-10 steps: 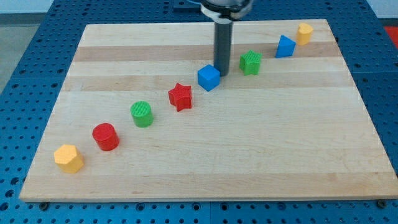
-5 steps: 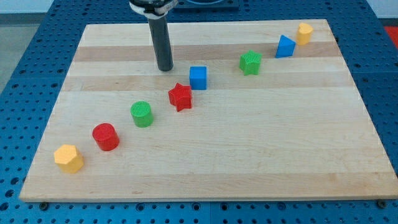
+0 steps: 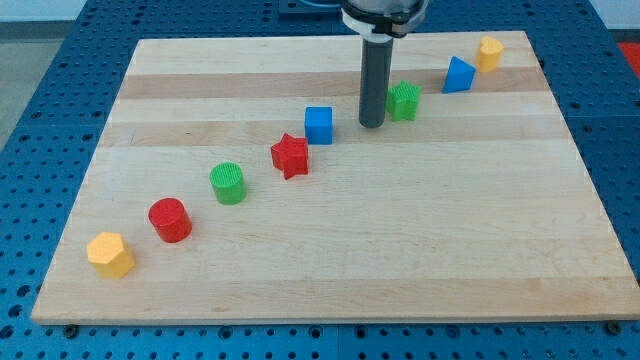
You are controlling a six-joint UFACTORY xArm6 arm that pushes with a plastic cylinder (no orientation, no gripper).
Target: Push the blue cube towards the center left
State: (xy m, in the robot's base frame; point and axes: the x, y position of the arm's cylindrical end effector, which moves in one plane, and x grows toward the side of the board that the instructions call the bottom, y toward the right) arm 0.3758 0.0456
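The blue cube (image 3: 319,125) sits on the wooden board (image 3: 330,260), above and right of the red star (image 3: 290,156), close to it. My tip (image 3: 372,124) stands to the right of the blue cube with a clear gap between them. The rod partly covers the left edge of a green block (image 3: 405,101) just to its right.
A green cylinder (image 3: 228,183), a red cylinder (image 3: 170,220) and a yellow block (image 3: 110,254) run down toward the view's bottom left. A blue triangular block (image 3: 458,75) and a yellow block (image 3: 489,53) lie at the top right.
The blue cube first slid a little left toward the red star. My tip went left past it, then came back to the cube's right side.
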